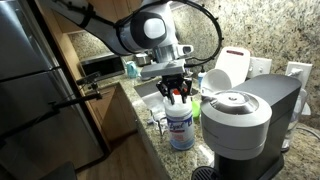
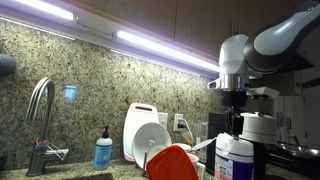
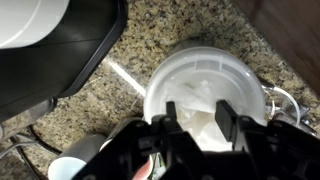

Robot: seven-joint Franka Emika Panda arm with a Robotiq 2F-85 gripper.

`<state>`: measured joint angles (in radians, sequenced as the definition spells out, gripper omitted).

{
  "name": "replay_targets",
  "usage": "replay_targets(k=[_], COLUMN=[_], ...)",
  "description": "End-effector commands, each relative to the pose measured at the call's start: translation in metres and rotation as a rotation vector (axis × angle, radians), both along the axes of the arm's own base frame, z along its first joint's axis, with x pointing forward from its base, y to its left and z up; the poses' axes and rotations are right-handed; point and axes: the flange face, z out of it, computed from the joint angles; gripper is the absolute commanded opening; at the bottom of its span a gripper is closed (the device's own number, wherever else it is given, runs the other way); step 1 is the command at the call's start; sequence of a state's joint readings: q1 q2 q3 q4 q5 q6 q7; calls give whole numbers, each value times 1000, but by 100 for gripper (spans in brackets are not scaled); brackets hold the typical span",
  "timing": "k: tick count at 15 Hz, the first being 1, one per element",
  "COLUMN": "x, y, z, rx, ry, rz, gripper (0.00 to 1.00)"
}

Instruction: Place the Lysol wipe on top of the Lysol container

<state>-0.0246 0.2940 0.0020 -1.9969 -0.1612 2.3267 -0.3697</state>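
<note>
In an exterior view a faucet (image 2: 40, 118) stands at the far left, then a blue soap bottle (image 2: 103, 150), then a white cutting board (image 2: 140, 125) with a red mark. Further right the white canister (image 2: 235, 158) stands upright on the speckled counter (image 3: 160, 35), just beside the grey coffee machine (image 1: 240, 115). The 2 fingers (image 3: 168, 135) hang directly over its round top. The wipe (image 3: 203, 105) lies bunched on that top, between the fingers, which stand partly apart. Whether they pinch it I cannot tell.
</note>
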Motion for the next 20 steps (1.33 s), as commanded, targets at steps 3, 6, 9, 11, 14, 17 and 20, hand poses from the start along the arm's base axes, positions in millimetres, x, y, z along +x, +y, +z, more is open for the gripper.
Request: replay_targets(k=[3, 6, 9, 11, 14, 17, 20], x=[-2, -5, -12, -21, -38, -55, -46], y=[-6, -8, -12, -16, -20, -18, -17], z=[30, 44, 63, 75, 89, 96, 93], rx=[-43, -47, -30, -20, -13, -5, -10], ry=[-17, -50, -98, -129, -170, -214, -196], rz=[1, 9, -1, -11, -28, -35, -18], gripper=[72, 72, 72, 72, 72, 72, 47])
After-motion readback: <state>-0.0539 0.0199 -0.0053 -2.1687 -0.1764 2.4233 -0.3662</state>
